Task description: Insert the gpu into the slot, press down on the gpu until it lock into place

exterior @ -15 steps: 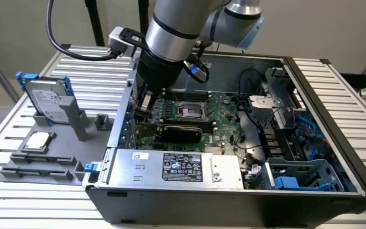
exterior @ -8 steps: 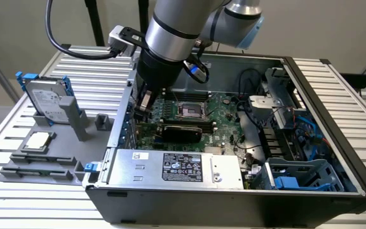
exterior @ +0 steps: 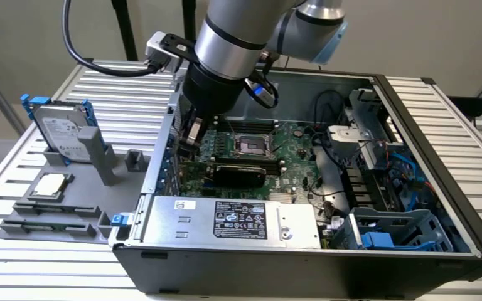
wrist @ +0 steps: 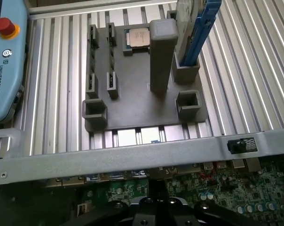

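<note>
Across the frame runs a ribbed aluminium table [exterior: 442,106], slats running left to right, pale wall behind at the top. Centre and right: open black PC case [exterior: 308,269], lying on its side, green motherboard [exterior: 295,153] exposed inside. Lower centre of the case: silver power supply box [exterior: 233,219] with a dark label. Lower right: blue drive cage [exterior: 391,232].

Left of the frame: grey fixture plate [exterior: 65,207] on the table, carrying 1 hard drive [exterior: 61,135] standing upright in blue rails and 1 processor chip [exterior: 50,185] lying flat.

GPU [exterior: 236,170]: black card, seated on the motherboard at frame centre, just above the power supply. Long axis runs left to right across the exterior view, roughly parallel to the power supply's top edge. Slot beneath it hidden by the card.

Arm [exterior: 233,44] comes down from top centre. Gripper [exterior: 192,135] sits inside the case at its left wall, just up and left of the card's left end, pincer closed together. Contact with the card not discernible.

Wrist view: teach pendant [wrist: 5,61] with red button at upper left.
</note>
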Action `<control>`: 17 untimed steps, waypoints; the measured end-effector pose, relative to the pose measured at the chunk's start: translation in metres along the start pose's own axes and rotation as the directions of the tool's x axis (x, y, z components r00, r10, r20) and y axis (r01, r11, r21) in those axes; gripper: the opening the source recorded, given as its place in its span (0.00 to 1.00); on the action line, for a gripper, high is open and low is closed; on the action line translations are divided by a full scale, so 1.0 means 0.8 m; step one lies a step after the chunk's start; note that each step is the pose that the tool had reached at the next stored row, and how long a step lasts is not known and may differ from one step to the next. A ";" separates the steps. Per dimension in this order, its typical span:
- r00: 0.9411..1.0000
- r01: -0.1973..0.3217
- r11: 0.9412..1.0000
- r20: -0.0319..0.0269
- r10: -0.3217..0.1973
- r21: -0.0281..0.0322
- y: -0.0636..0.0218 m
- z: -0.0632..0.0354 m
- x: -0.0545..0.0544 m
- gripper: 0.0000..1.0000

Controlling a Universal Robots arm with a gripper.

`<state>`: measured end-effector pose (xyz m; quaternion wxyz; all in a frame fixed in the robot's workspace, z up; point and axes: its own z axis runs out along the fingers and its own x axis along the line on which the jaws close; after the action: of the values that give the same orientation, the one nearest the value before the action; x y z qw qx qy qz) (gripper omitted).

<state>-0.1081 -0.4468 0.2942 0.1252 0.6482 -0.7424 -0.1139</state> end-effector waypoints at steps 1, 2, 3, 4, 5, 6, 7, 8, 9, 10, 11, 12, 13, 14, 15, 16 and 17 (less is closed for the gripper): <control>1.000 0.001 1.000 0.000 -0.001 0.000 -0.001 0.000 0.000 0.11; 1.000 0.001 1.000 0.000 -0.001 0.000 -0.001 0.000 0.000 0.11; 1.000 0.001 1.000 0.000 -0.001 0.000 -0.002 0.000 0.000 0.11; 1.000 0.001 1.000 0.000 -0.001 0.000 -0.002 0.001 0.000 0.11; 1.000 0.001 1.000 0.000 -0.001 0.000 -0.002 0.001 0.000 0.11; 1.000 0.001 1.000 0.000 -0.001 0.000 -0.003 0.002 0.000 0.11; 1.000 0.001 1.000 0.000 -0.001 0.000 -0.003 0.003 -0.001 0.11; 1.000 0.001 1.000 -0.001 -0.001 0.000 -0.002 0.004 -0.001 0.11; 1.000 0.001 1.000 0.000 -0.001 0.000 -0.002 0.004 -0.002 0.11; 1.000 0.001 1.000 0.000 -0.001 0.000 -0.002 0.004 -0.004 0.11; 1.000 0.001 1.000 0.000 -0.001 0.000 -0.001 0.004 -0.005 0.11; 1.000 0.001 1.000 0.000 -0.001 0.000 -0.001 0.005 -0.005 0.11; 1.000 0.001 1.000 0.000 -0.001 0.000 0.000 0.005 -0.006 0.11; 1.000 0.001 1.000 0.000 -0.001 0.000 0.001 0.006 -0.006 0.11; 1.000 0.002 1.000 0.000 -0.002 0.000 0.002 0.007 -0.007 0.11; 1.000 0.001 1.000 0.000 -0.001 0.000 0.003 0.007 -0.007 0.11; 1.000 0.002 1.000 0.000 -0.002 0.000 0.003 0.007 -0.007 0.11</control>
<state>-0.1115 -0.4405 0.2896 0.1252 0.6488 -0.7419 -0.1139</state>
